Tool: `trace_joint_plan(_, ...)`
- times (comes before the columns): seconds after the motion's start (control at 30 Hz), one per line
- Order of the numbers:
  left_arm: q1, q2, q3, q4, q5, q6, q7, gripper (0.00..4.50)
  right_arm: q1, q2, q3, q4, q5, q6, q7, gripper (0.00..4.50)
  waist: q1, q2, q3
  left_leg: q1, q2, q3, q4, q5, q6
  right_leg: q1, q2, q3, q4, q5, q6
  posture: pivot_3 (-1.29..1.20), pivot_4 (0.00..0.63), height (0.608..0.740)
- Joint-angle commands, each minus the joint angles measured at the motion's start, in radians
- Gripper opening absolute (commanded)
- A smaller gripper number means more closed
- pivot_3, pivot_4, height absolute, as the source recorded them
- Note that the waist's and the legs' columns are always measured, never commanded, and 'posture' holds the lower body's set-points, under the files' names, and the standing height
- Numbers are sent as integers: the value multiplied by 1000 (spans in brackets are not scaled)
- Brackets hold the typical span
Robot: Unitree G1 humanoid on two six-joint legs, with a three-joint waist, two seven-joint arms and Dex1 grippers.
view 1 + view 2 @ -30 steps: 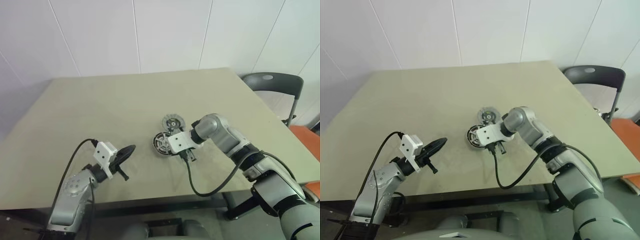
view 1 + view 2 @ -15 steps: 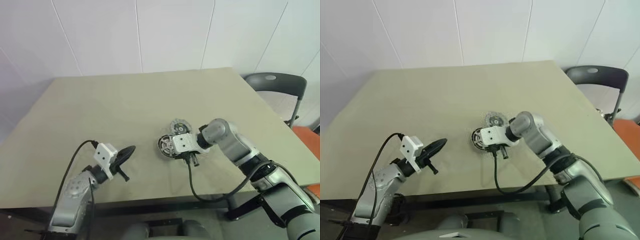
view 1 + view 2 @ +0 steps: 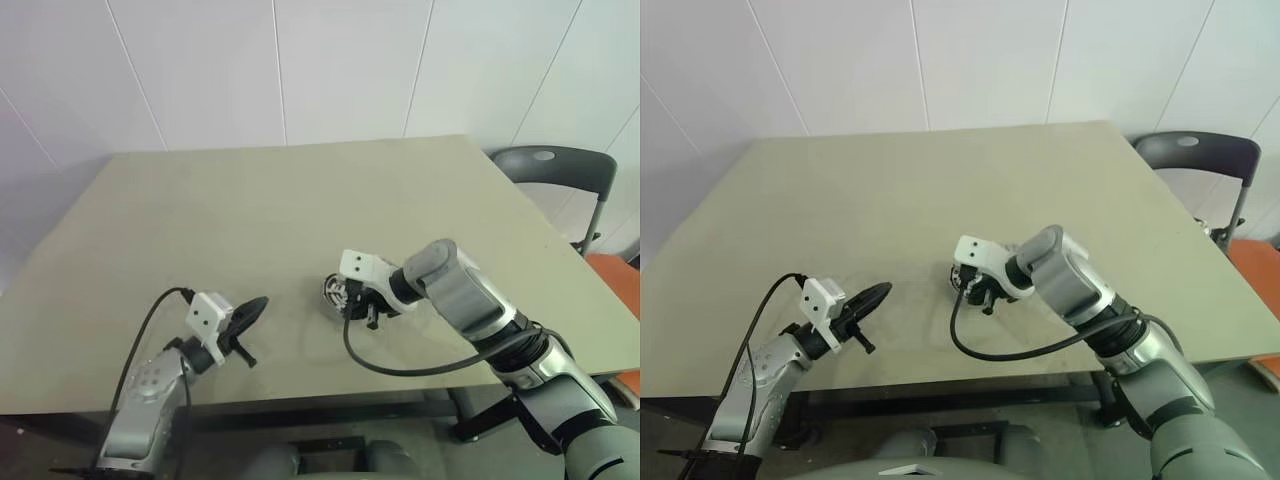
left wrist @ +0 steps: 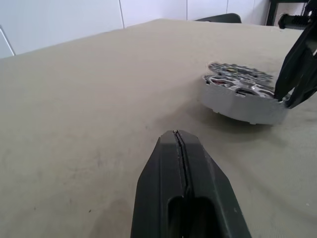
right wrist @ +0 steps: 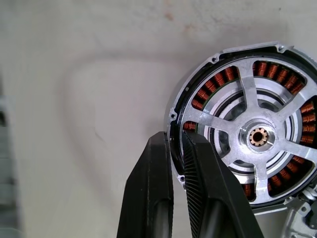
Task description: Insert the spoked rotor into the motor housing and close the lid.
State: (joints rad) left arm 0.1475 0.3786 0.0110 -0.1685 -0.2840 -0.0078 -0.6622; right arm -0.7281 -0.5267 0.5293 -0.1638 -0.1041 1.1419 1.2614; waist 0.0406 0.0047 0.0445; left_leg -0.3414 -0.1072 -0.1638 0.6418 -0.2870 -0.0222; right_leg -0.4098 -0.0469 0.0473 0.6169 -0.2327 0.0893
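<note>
The motor housing (image 5: 218,82) lies on the table (image 3: 250,210) near its front middle, a dark ring with copper windings. The spoked rotor (image 5: 247,106) sits inside it, silvery spokes around a small hub. My right gripper (image 5: 177,139) points down at the housing's edge, its two black fingers shut on the rim. From above, the right hand (image 3: 352,298) covers most of the housing (image 3: 335,291). The lid (image 4: 237,71), a flat ribbed disc, lies just behind the housing (image 4: 242,101). My left gripper (image 3: 252,306) hovers shut and empty, well to the housing's left.
A grey chair (image 3: 545,165) stands past the table's right edge, with an orange object (image 3: 615,270) beside it. My right arm's black cable (image 3: 400,368) loops over the table's front part.
My right wrist has rolled over, so its white camera mount now sits above the housing and hides the lid from the head views. The left arm has stayed put.
</note>
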Motion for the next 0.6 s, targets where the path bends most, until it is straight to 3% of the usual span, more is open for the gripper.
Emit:
trace_joint_plan(0.03,4,-4,19,-24,-2,-27,13,0,-86,11,-19,-56,100,172,-9,66,0,0,0,0,0,0,0,0,0,0,0,0,0,0,0,0,0,740)
trace_joint_plan(0.27,11,-14,20,-25,1,-32,33,0,-204,157,-63,74,258,461,-143,66,-3,1,0,0,0,0,-1,0,0,-2,0,0,1,2,1,0,0,740)
trace_joint_plan(0.47,16,-23,11,-32,6,-31,46,0,-259,331,-163,322,313,472,-318,66,-5,1,0,0,0,0,-1,0,0,-2,0,0,1,4,-1,0,0,740)
trace_joint_plan(0.6,18,-28,12,-41,9,-29,57,0,-299,453,-262,468,305,455,-450,66,-32,1,0,2,0,0,-1,0,-1,-2,1,0,4,4,0,0,0,740)
